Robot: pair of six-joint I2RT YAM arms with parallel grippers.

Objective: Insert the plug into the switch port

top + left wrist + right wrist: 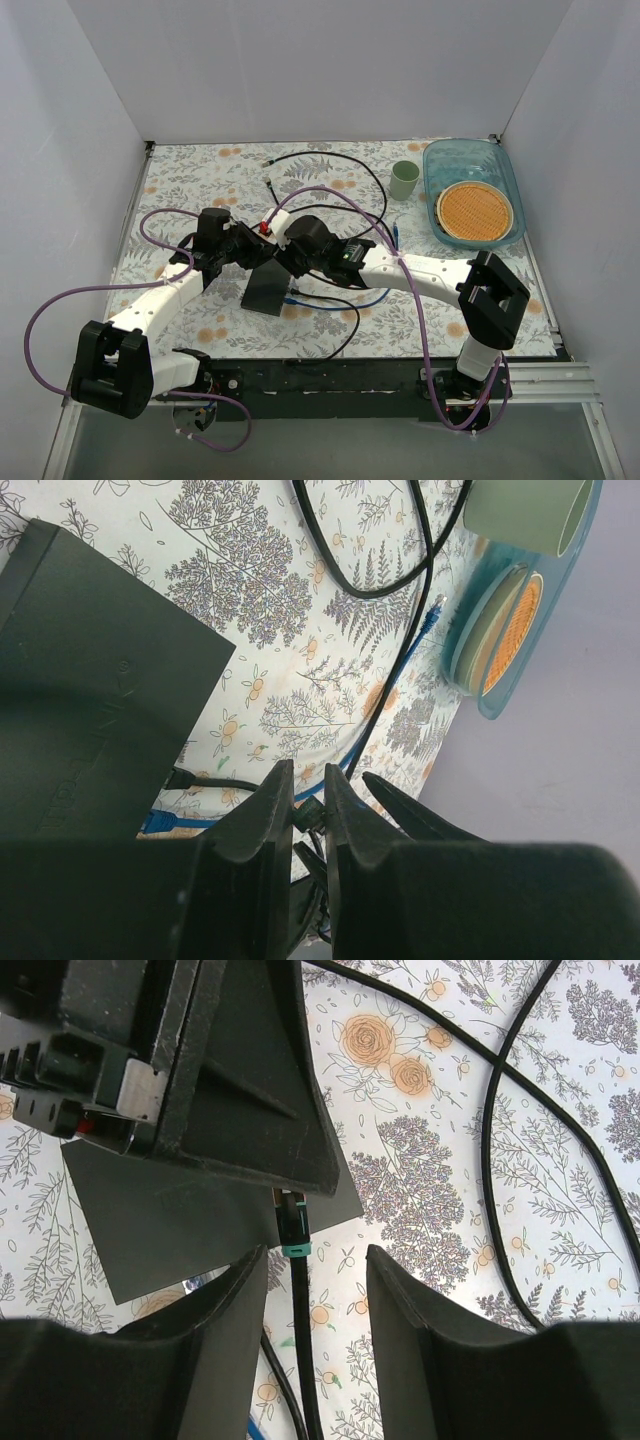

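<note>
3 white walls point(300, 60), floral tbl point(190, 170)

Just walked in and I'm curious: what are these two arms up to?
They are trying to plug a black cable into the dark grey switch. The left tool pinches the plug; the right tool is open around the cable below it, not gripping. The plug seems not to be in a port yet.

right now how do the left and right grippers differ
The left gripper has its jaws nearly shut, apparently pinching the black plug. The right gripper has its jaws wide apart and holds nothing; the black cable runs between them untouched. The left gripper sits at the plug's tip, the right gripper further back along the cable. Both are black and close together over the dark grey switch.
</note>
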